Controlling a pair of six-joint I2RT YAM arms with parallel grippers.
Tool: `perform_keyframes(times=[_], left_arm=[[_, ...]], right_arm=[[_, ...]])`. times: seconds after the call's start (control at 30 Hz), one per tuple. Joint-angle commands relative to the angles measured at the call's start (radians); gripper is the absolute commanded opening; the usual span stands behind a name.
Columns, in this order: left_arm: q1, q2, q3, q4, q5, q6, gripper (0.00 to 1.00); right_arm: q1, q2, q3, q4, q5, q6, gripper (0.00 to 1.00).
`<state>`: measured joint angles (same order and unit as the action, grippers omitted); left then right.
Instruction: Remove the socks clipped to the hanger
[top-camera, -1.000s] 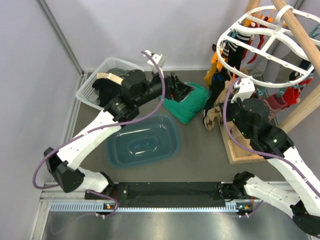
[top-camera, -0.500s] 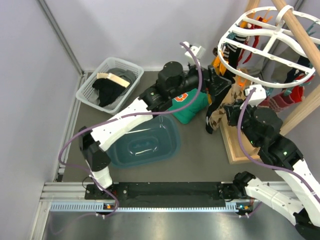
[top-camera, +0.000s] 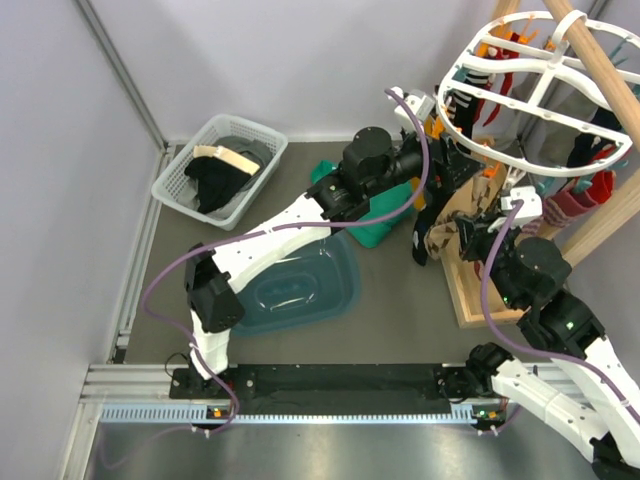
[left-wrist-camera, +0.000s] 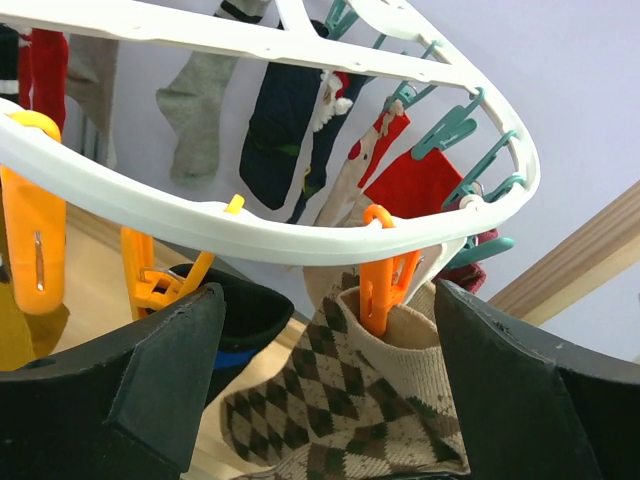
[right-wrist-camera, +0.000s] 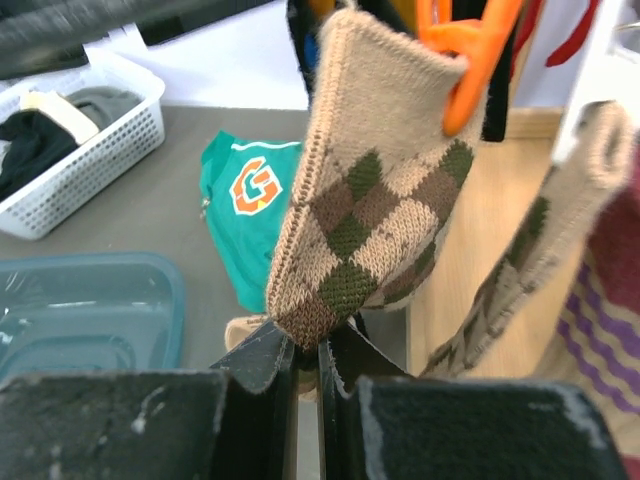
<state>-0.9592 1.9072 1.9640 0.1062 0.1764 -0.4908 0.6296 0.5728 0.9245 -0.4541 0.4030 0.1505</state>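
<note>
A white oval hanger (top-camera: 545, 165) hangs from a wooden pole, with several socks clipped to it. In the left wrist view an orange clip (left-wrist-camera: 378, 285) under the hanger (left-wrist-camera: 250, 232) pinches the cuff of a tan-brown argyle sock (left-wrist-camera: 350, 400). My left gripper (left-wrist-camera: 330, 385) is open, one finger on each side of that cuff and clip, not touching. In the overhead view the left gripper (top-camera: 445, 175) sits just under the frame's near edge. My right gripper (right-wrist-camera: 308, 350) is shut on the middle of an argyle sock (right-wrist-camera: 370, 200). In the overhead view the right gripper (top-camera: 468, 230) is by the argyle sock (top-camera: 435, 238).
A green sweatshirt (top-camera: 375, 228) lies on the table beside a blue plastic tub (top-camera: 350, 275). A white mesh basket (top-camera: 170, 178) of dark clothes stands at the back left. The wooden pole (top-camera: 600, 70) and its base (top-camera: 470, 295) stand at the right.
My left arm has swung right, from over the sweatshirt to the hanger's near edge, jaws still open. My right gripper stays shut on the argyle sock and has shifted slightly right.
</note>
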Motion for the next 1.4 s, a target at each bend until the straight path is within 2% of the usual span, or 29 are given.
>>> perform_keyframes(times=[0.0,0.17,0.3,0.4,0.53,0.67,0.77,0.87,0.97,1.1,1.27,1.33,1.37], left_arm=[[-0.007,0.019,0.05,0.092,0.006,-0.023,0.89],[-0.03,0.007,0.059,0.044,-0.017,0.026,0.86],[-0.033,-0.068,-0.071,0.066,-0.104,0.06,0.89],[-0.032,-0.128,-0.12,0.058,-0.117,0.089,0.93],[-0.032,-0.23,-0.22,0.052,-0.092,0.141,0.96],[-0.032,-0.355,-0.397,0.059,-0.1,0.182,0.99],[-0.032,-0.395,-0.459,0.073,-0.031,0.201,0.99],[-0.033,-0.389,-0.473,0.066,0.061,0.21,0.99],[-0.042,-0.359,-0.478,0.046,0.09,0.231,0.99],[-0.065,-0.309,-0.479,0.055,0.078,0.291,0.99],[-0.073,-0.234,-0.47,0.139,0.106,0.281,0.98],[-0.073,-0.199,-0.455,0.148,0.129,0.27,0.89],[-0.075,-0.188,-0.433,0.142,0.136,0.267,0.81]], right_arm=[[-0.005,-0.021,0.004,0.086,0.048,-0.022,0.0],[-0.004,-0.002,0.03,0.074,0.046,-0.031,0.0],[-0.005,0.012,0.094,0.016,0.057,0.006,0.0],[-0.005,0.016,0.109,-0.003,0.059,0.033,0.0],[-0.005,0.024,0.137,-0.043,0.057,0.084,0.0],[-0.005,0.033,0.18,-0.07,0.05,0.133,0.0],[-0.004,0.042,0.201,-0.084,0.034,0.179,0.0],[-0.005,0.056,0.224,-0.109,0.022,0.219,0.0],[-0.005,0.055,0.232,-0.107,0.01,0.248,0.0],[-0.005,0.059,0.24,-0.115,-0.001,0.273,0.0],[-0.005,0.061,0.246,-0.123,-0.02,0.293,0.0],[-0.005,0.061,0.252,-0.13,-0.02,0.299,0.0],[-0.004,0.059,0.257,-0.133,-0.016,0.302,0.0]])
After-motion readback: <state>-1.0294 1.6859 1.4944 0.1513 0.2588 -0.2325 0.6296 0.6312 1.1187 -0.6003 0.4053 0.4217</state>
